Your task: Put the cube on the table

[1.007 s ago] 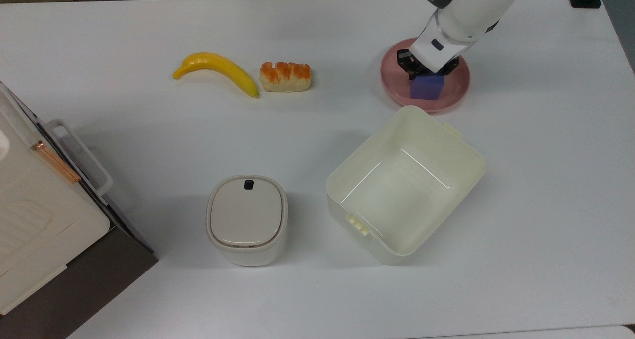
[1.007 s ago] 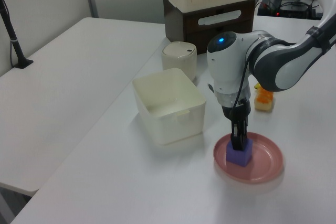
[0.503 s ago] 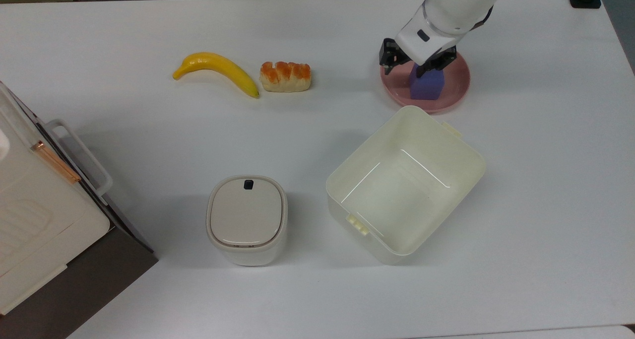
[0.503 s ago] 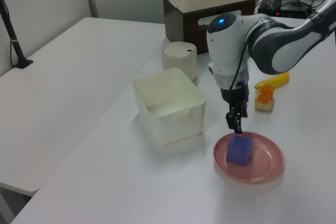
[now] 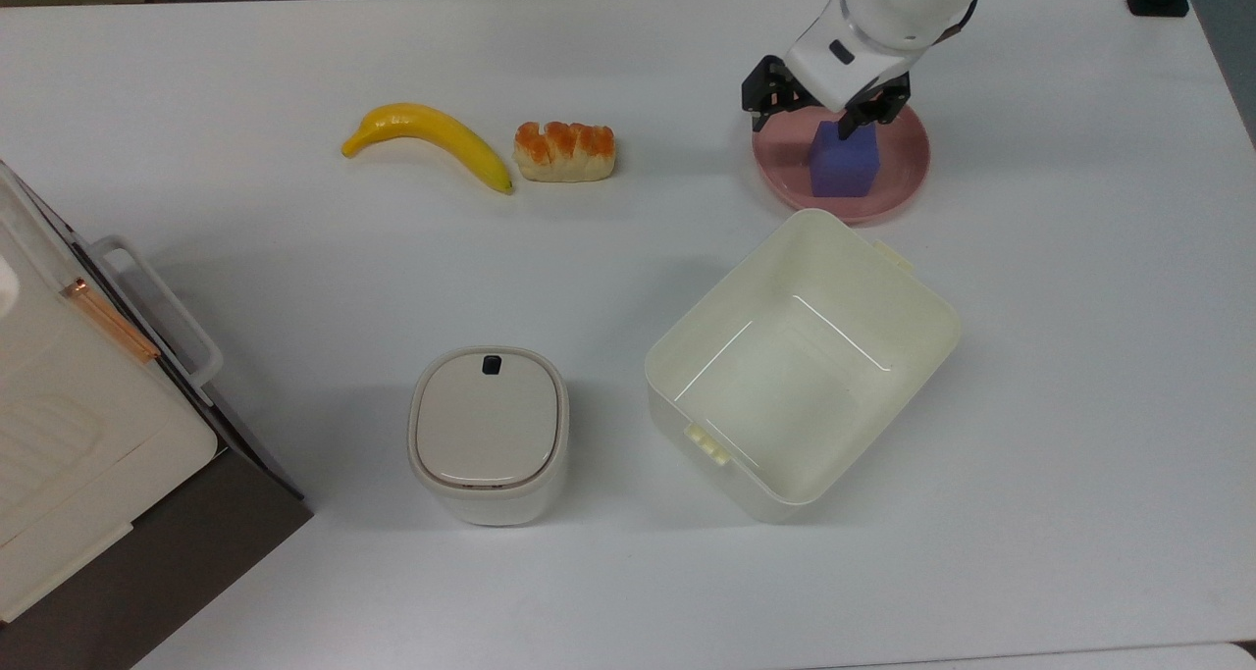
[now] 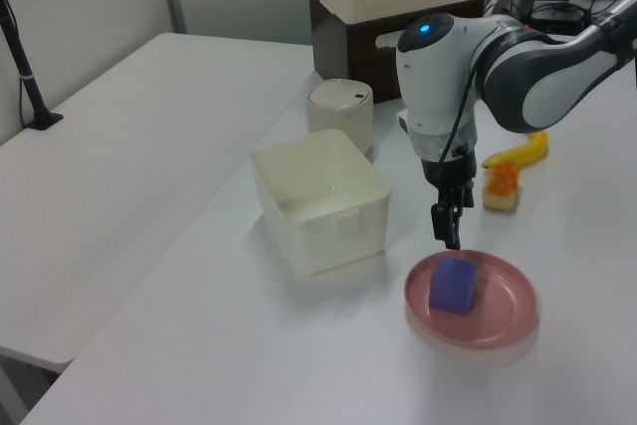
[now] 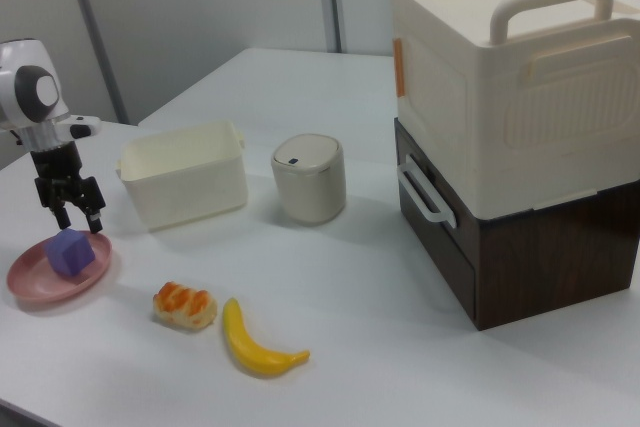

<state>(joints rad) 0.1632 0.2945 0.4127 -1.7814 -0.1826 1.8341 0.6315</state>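
Note:
The blue-purple cube rests on a pink round plate at the far right of the white table in the top view. My gripper hovers just above the cube, open, with nothing between its black fingers. In the left view the gripper hangs a little above the cube and the plate. The right view shows the gripper's two fingers apart over the cube, with the gripper clear of the cube's top.
An open cream bin stands just in front of the plate in the top view. A small lidded can sits to its left. A banana and a bread piece lie at the back. Stacked storage boxes fill the left edge.
The gripper was low around the cube a second ago and has risen off it, fingers apart. The cube has stayed on the pink plate.

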